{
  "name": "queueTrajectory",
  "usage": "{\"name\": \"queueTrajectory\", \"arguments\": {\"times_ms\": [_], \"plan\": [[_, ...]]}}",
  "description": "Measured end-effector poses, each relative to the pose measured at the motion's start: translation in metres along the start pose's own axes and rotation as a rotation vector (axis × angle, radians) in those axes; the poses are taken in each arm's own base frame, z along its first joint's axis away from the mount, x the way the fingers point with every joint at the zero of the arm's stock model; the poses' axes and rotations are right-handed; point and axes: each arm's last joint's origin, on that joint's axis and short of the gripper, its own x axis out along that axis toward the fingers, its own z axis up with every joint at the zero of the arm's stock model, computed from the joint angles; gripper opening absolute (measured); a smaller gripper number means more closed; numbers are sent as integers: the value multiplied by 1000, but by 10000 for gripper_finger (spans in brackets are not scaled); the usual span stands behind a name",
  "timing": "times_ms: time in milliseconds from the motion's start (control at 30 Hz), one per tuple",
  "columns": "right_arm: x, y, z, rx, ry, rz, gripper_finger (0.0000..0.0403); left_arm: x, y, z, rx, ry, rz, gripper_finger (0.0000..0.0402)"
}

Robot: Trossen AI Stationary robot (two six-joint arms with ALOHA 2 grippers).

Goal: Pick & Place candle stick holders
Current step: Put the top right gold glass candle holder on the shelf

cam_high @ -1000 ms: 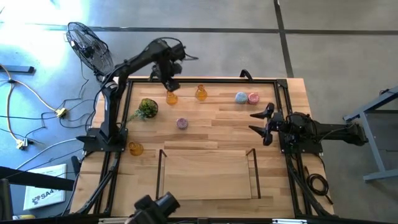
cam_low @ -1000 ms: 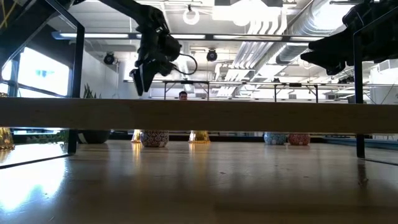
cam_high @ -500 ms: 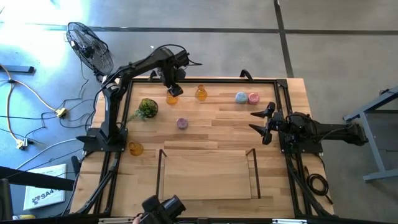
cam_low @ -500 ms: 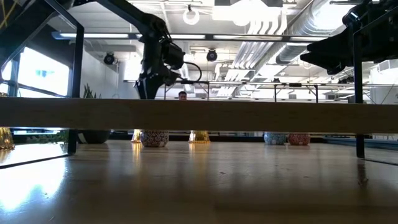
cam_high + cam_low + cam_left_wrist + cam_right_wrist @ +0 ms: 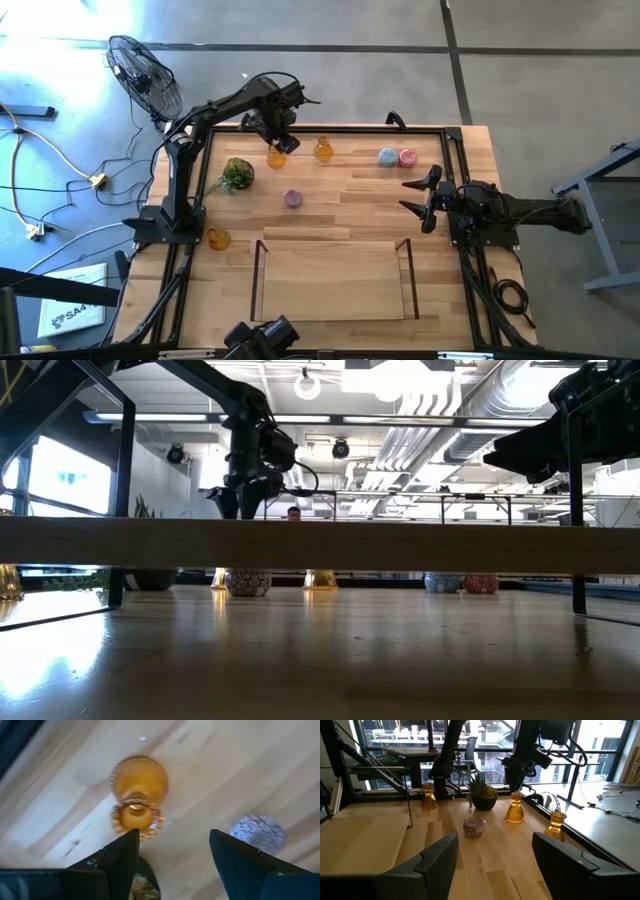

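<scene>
Hovering left pincer (image 5: 172, 852) open above amber holder (image 5: 137, 790).

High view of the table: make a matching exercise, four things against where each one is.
Things:
1. left gripper
2. purple holder
3. right gripper
4. plant ball

Places:
A. beside the table's right edge, waiting
B. above an amber holder at the far edge
C. mid-table, before the tray
D. near the left edge

Pairs: 1-B, 2-C, 3-A, 4-D
</scene>
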Motion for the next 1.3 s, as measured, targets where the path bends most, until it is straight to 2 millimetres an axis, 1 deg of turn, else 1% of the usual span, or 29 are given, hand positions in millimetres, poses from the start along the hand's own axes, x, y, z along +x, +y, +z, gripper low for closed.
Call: {"name": "queueTrajectory", "arguments": {"times_ms": [100, 267, 333, 433, 533, 600, 667, 733, 833, 933, 1033, 1233, 1300], "plan": [[0, 0, -1, -1, 6, 0, 250, 1, -6, -1, 57, 5, -35, 236], [0, 0, -1, -2, 14, 0, 250, 2, -19, -2, 85, 3, -47, 236], [0, 0, -1, -2, 14, 0, 250, 3, -25, -3, 27, 4, -33, 236], [0, 0, -1, 1, 14, 0, 250, 3, -29, -4, -98, -13, 51, 236], [0, 0, -1, 1, 14, 0, 250, 1, -26, -5, -129, -17, 108, 236], [0, 0, -1, 2, 15, 0, 250, -6, -25, -5, -122, -17, 111, 236], [0, 0, -1, 1, 15, 1, 250, -17, -27, -6, -103, -26, 109, 236], [0, 0, -2, 1, 16, 1, 250, -31, -29, -8, -75, -27, 111, 236], [0, 0, -2, 1, 16, 1, 250, -53, -29, -8, 26, -81, 130, 236], [0, 0, -2, 1, 17, 5, 250, -74, -21, -8, 134, -130, 147, 236], [0, 0, -2, 8, 20, 5, 250, -87, -5, -6, 163, -172, 150, 236], [0, 0, -3, 7, 34, 5, 250, -93, 39, -3, 116, -175, 165, 236], [0, 0, -3, 7, 34, 5, 250, -92, 50, -2, 118, -168, 146, 236]]}}
